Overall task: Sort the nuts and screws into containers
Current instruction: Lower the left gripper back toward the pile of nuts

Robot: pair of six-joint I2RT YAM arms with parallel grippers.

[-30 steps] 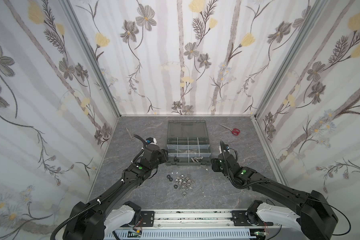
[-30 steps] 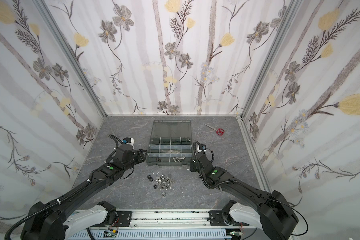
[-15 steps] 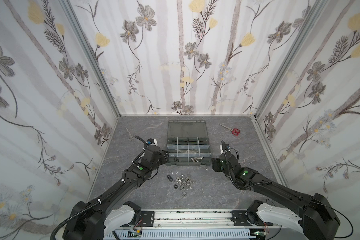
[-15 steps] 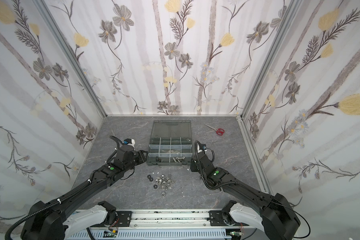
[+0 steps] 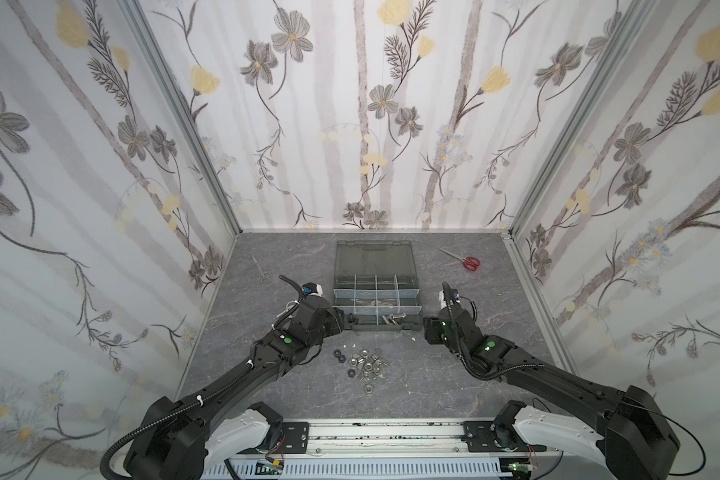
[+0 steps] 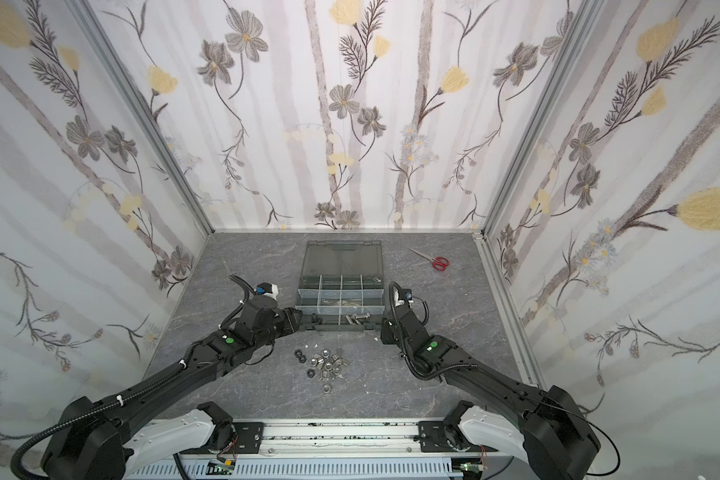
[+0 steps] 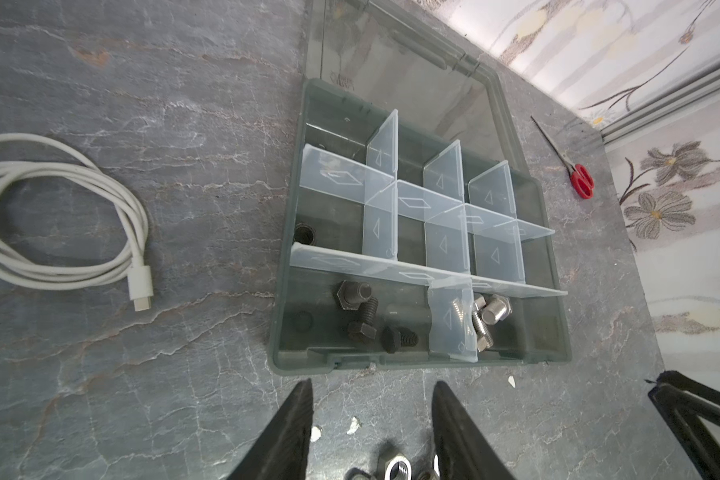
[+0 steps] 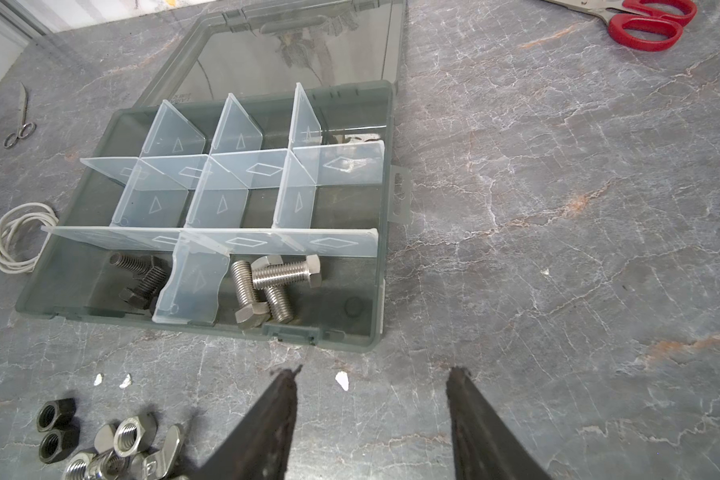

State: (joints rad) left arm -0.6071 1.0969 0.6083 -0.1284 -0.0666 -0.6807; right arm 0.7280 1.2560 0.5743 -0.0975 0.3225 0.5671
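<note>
The dark grey organizer case (image 5: 378, 328) lies open in both top views, its containers split by pale dividers. Black screws (image 7: 360, 307) lie in the front left compartment and silver screws (image 8: 275, 282) in the front right one. One black nut (image 7: 306, 234) sits in a middle-row compartment. The other nuts (image 5: 362, 363) (image 6: 327, 365) lie heaped on the table in front of the case. My left gripper (image 7: 373, 384) is open and empty, just off the case's front left edge above the heap's far side. My right gripper (image 8: 375, 371) is open and empty over bare table by the front right corner.
Red-handled scissors (image 5: 466, 262) lie at the back right and small metal scissors (image 5: 260, 272) at the back left. A coiled white cable (image 7: 59, 216) lies left of the case. White flecks (image 8: 341, 380) dot the table near the case's front edge.
My left gripper has eased slightly right and toward the near side. The right arm has barely moved, and both jaws stand as wide as before.
</note>
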